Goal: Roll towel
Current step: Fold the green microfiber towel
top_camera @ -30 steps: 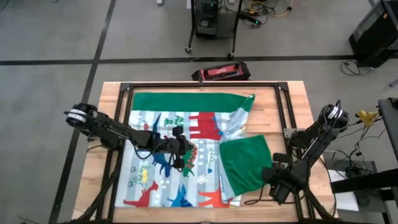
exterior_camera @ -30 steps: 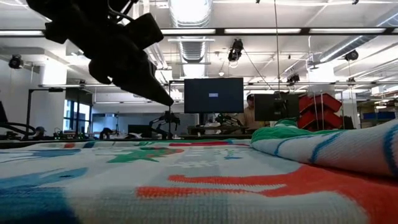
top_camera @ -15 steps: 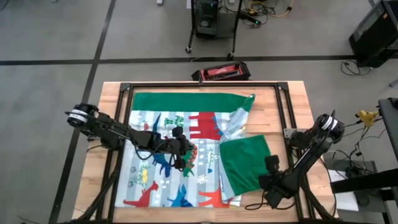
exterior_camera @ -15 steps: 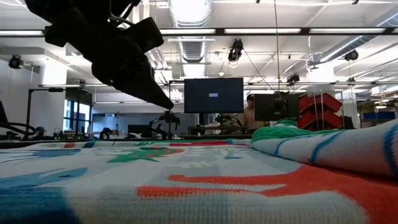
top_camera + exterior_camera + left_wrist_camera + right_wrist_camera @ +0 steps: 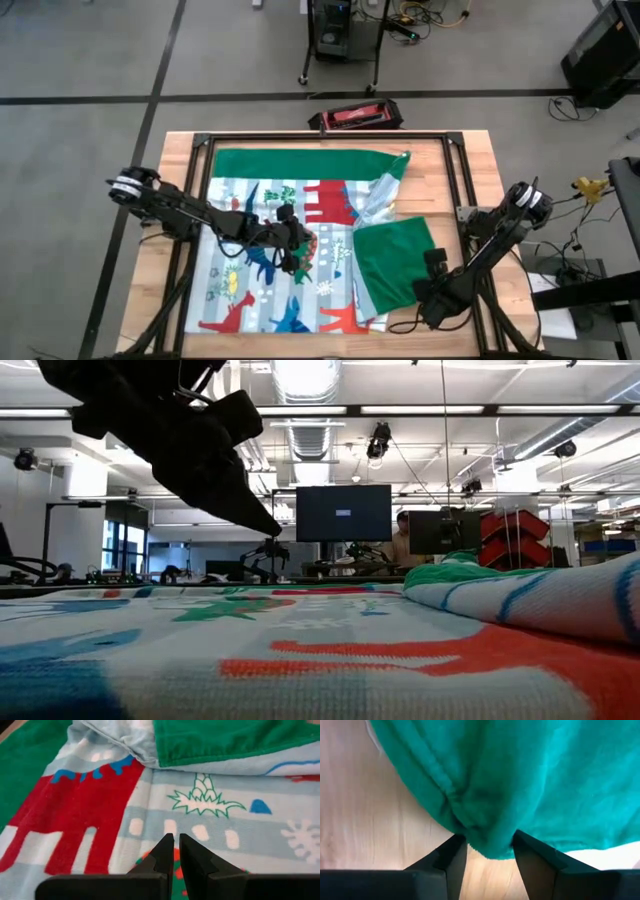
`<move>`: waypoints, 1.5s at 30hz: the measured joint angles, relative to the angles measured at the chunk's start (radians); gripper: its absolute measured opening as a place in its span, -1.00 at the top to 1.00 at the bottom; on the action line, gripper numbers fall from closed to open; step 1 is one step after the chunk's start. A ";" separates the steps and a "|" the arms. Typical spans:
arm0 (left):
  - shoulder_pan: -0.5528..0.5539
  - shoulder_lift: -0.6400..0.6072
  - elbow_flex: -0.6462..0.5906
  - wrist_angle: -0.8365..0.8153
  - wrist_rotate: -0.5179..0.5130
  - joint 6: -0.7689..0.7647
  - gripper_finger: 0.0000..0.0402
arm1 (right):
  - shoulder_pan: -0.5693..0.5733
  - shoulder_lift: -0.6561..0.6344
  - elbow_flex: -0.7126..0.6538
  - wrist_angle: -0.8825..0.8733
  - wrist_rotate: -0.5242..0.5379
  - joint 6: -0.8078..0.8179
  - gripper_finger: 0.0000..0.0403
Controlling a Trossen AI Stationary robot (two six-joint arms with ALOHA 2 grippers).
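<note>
The right gripper (image 5: 487, 851) has its fingers (image 5: 451, 860) parted around a bunched green corner of the towel (image 5: 300, 240), near the bench's (image 5: 175, 160) front right corner; the left gripper's (image 5: 174, 851) fingers are pressed together, tips hovering over the dinosaur print mid-towel; the towel lies spread across the bench, its right part folded over green side up, its far edge turned back green.

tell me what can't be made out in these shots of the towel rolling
- High view: the right end effector covers the corner of the towel, so its fingers cannot be seen there.
- Right wrist view: green cloth fills the gap between the fingers; whether they pinch it is unclear.
- Low view: the near fold hides the table's right side.
- Left wrist view: the left end effector is cut off by the edge.
</note>
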 joint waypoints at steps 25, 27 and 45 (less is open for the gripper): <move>0.000 0.065 0.000 0.039 0.000 -0.026 0.93 | 0.096 -0.002 0.184 -0.269 -0.182 0.280 0.99; 0.000 0.065 0.000 0.047 0.000 -0.026 0.93 | 0.131 -0.002 0.239 -0.381 -0.169 0.337 1.00; 0.001 0.094 0.000 0.142 0.001 -0.026 0.93 | 0.287 -0.011 0.453 -0.554 -0.183 0.702 1.00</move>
